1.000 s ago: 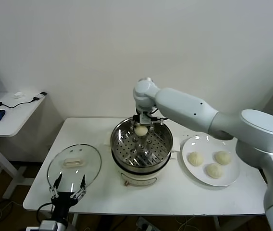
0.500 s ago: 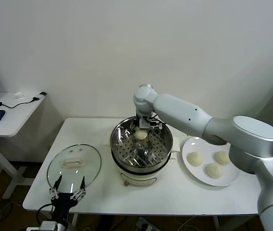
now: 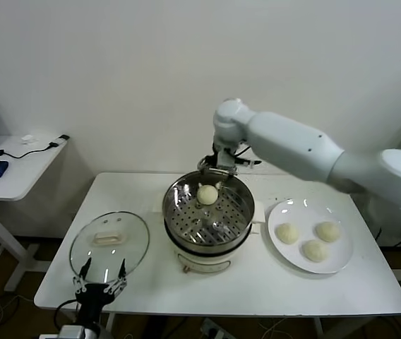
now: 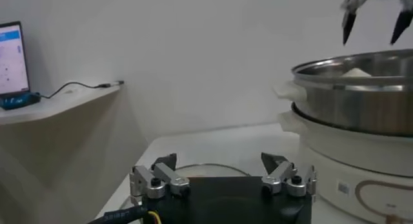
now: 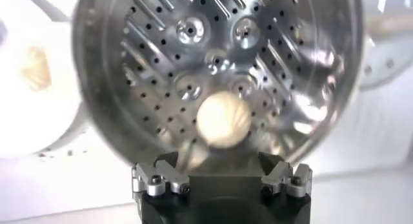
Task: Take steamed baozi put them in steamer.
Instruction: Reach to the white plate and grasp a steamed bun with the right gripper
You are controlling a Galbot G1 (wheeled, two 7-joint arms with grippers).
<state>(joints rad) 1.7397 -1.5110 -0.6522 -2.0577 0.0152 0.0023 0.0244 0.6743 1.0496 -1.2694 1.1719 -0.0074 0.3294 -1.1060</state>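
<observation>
One steamed baozi (image 3: 207,194) lies on the perforated tray at the back of the steamer (image 3: 169,212). Just above and behind it hovers my right gripper (image 3: 219,167), open and empty. In the right wrist view the same baozi (image 5: 223,120) sits on the tray (image 5: 213,51) beyond the open right gripper (image 5: 219,159), not touching it. Three more baozi (image 3: 286,232) (image 3: 327,231) (image 3: 315,250) rest on the white plate (image 3: 342,264) to the right. My left gripper (image 3: 102,272) is parked open at the table's front left; its wrist view shows the left gripper (image 4: 218,161) empty and the steamer (image 4: 361,96) beside it.
A round glass lid (image 3: 109,240) with a white handle lies flat left of the steamer, under the left gripper. The table's front edge runs close below the lid. A side desk (image 3: 17,166) with a mouse stands further left.
The right gripper opened and let the baozi go onto the steamer tray, then rose up and back out of the pot. The left arm stayed still.
</observation>
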